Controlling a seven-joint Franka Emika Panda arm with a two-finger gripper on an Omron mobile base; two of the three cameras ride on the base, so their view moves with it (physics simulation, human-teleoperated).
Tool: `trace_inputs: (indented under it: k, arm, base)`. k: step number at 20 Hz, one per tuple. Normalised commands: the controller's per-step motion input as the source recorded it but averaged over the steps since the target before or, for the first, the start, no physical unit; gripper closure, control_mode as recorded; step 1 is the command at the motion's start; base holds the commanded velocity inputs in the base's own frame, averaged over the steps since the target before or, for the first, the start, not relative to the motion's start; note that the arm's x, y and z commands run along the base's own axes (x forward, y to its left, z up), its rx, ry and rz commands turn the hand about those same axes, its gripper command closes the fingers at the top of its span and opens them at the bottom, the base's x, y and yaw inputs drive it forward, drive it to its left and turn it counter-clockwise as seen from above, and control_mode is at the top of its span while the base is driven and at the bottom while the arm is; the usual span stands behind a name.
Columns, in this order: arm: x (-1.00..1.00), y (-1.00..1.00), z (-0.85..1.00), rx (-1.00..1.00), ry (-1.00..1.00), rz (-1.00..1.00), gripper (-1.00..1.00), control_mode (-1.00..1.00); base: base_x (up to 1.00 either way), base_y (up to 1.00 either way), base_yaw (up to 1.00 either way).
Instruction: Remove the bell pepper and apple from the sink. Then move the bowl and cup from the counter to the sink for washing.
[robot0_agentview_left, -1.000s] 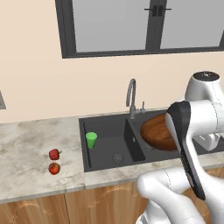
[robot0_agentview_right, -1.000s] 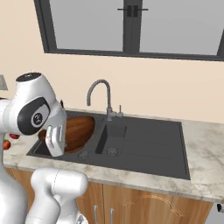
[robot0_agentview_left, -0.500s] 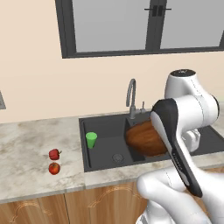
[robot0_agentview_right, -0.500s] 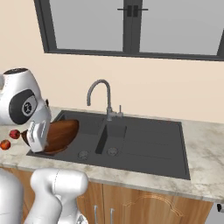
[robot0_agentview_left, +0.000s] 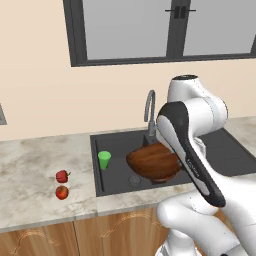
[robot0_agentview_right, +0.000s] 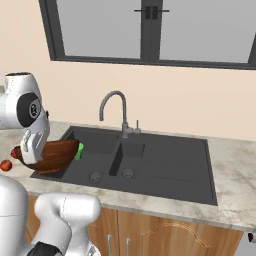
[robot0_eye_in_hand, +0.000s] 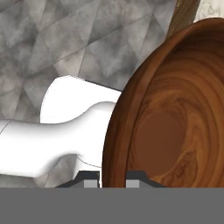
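My gripper (robot0_eye_in_hand: 112, 178) is shut on the rim of the brown wooden bowl (robot0_agentview_left: 154, 163), which hangs tilted over the large basin of the dark sink (robot0_agentview_left: 96, 167). In the hand view the bowl (robot0_eye_in_hand: 175, 118) is seen from its inside, its rim between the fingertips. The green cup (robot0_agentview_left: 104, 159) stands upright in that basin, just left of the bowl. In the right base view the bowl (robot0_agentview_right: 56, 154) partly covers the cup (robot0_agentview_right: 80, 150). The bell pepper (robot0_agentview_left: 62, 175) and the apple (robot0_agentview_left: 62, 192) lie on the counter (robot0_agentview_left: 30, 160) left of the sink.
The curved grey faucet (robot0_agentview_left: 149, 107) rises behind the basins, close behind the bowl. The smaller basin (robot0_agentview_right: 130, 160) and a dark drainboard (robot0_agentview_right: 175, 160) lie to the right. A window runs along the back wall. The counter's front edge is near.
The arm has swung the bowl leftward and a little lower, from over the sink's right side to above the large basin beside the cup. The grip has stayed shut.
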Motion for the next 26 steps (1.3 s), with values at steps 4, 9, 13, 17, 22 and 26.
trace_inputs:
  k: [4, 9, 13, 17, 22, 26]
  arm:
    - [0.27, 0.32, -0.10, 0.03, 0.06, -0.07, 1.00, -1.00]
    - [0.31, 0.21, -0.14, 0.01, 0.02, -0.08, 1.00, -1.00]
    - [0.30, 0.03, -0.12, 0.00, 0.00, -0.08, 1.00, -1.00]
    - [0.26, 0.00, -0.11, 0.00, 0.02, -0.11, 1.00, -1.00]
    - [0.27, 0.00, -0.17, 0.00, 0.02, -0.14, 1.00, -1.00]
    - [0.26, 0.00, -0.20, 0.00, 0.00, -0.14, 1.00, -1.00]
  base:
    - [0.00, 0.00, 0.00]
    - [0.00, 0.00, 0.00]
    - [0.00, 0.00, 0.00]
    - [0.00, 0.00, 0.00]
    - [0.00, 0.00, 0.00]
    - [0.00, 0.00, 0.00]
